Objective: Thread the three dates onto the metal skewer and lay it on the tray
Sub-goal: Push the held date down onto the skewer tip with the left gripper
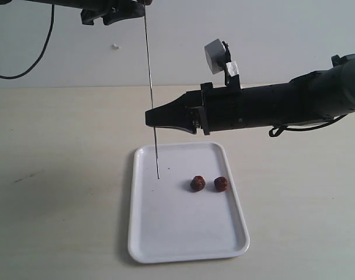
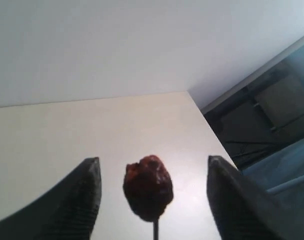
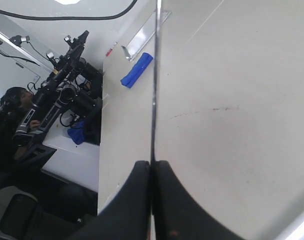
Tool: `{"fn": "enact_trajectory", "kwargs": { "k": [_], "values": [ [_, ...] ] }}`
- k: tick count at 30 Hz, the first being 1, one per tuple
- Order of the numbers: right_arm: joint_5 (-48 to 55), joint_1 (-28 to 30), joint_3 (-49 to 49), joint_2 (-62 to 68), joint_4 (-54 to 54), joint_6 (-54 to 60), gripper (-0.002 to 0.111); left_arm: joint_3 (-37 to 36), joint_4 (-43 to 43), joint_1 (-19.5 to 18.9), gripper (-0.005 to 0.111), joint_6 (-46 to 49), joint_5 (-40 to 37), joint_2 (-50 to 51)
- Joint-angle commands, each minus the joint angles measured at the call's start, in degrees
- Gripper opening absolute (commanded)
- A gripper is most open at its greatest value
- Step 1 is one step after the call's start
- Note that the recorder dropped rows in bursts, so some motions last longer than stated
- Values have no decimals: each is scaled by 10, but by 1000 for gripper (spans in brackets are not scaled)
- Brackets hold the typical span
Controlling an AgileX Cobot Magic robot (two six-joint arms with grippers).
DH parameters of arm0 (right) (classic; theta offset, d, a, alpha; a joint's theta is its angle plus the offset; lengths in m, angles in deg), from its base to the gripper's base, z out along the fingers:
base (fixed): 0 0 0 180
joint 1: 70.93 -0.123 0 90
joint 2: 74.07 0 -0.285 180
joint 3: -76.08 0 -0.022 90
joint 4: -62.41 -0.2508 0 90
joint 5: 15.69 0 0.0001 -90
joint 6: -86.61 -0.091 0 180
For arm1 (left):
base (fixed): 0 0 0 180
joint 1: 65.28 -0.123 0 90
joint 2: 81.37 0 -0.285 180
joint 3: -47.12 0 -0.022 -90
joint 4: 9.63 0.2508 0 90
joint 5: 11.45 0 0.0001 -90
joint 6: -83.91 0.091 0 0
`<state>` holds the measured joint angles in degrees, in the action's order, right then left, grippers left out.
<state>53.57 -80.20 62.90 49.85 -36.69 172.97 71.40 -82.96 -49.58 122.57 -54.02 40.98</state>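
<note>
A flat white rectangular tray (image 1: 166,245) with rounded corners and a low rim lay nearest on the pale beige bench (image 1: 49,204), its long sides running from near to far. Towards its far end, right of centre, sat two small wrinkled dark reddish-brown dates (image 1: 197,183) (image 1: 220,184), side by side and slightly apart. Left of them, the lower tip of the thin, straight, dark grey metal skewer (image 1: 152,99) came down over the tray's far-left part. Whether the tip touched the tray or stopped just above it could not be told. The skewer stood almost upright, leaning slightly, and rose out of the top of the exterior view.

Above the tray's far edge, the black right hand (image 1: 151,116) reached in from the right across the middle. Its fingers (image 3: 137,200) were pressed together on the skewer (image 3: 154,90), pinching the rod between them.

Farthest and highest was the black left hand (image 1: 116,13), at the skewer's upper end. In the left wrist view this hand (image 2: 153,159) was partly open and gripped nothing. The third date (image 2: 148,187) sat speared on the skewer's top (image 2: 155,231) between its fingers (image 2: 84,200), clear of both.
</note>
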Motion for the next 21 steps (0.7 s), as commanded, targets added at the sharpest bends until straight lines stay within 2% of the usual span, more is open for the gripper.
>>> {"fn": "enact_trajectory", "kwargs": {
  "k": [1, 13, 19, 21],
  "values": [
    [7, -1, 4, 0, -8, 9, 0, -2, -29, -1, 61, 15, 4, 0],
    [7, -1, 4, 0, -8, 8, 0, -2, -22, -1, 60, 14, 3, 0],
    [4, -1, 4, 0, 2, 6, 0, -2, -18, -1, 45, 14, 3, 0],
    [-2, -1, 4, 0, 9, 6, 0, -2, -18, -1, 44, 15, 3, 0]
  ]
}}
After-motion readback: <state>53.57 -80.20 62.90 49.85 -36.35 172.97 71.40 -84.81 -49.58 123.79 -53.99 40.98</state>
